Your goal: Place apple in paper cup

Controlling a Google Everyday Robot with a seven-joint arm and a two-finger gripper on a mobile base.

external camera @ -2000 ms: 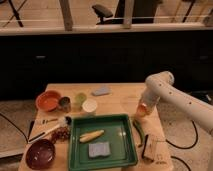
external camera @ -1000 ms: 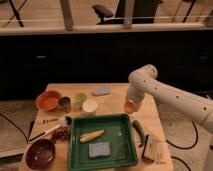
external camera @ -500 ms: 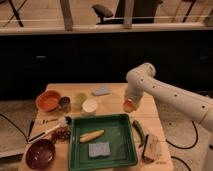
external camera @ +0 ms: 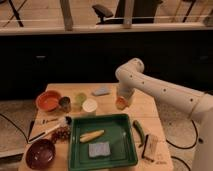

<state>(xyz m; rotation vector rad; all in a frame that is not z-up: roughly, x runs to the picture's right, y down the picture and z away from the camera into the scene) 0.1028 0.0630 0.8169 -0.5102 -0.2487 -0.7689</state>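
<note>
Wooden table (external camera: 150, 107), dark room, gripper (external camera: 122, 101) above it holding apple (external camera: 121, 104)

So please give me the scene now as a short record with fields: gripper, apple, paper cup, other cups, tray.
gripper: above the table's right half, at the apple
apple: at the gripper, right of the paper cup, not yet in it
paper cup: upright, just behind the tray
other cups: green cup and dark cup, left of the paper cup
tray: green, holds an ear of corn and a sponge
</note>
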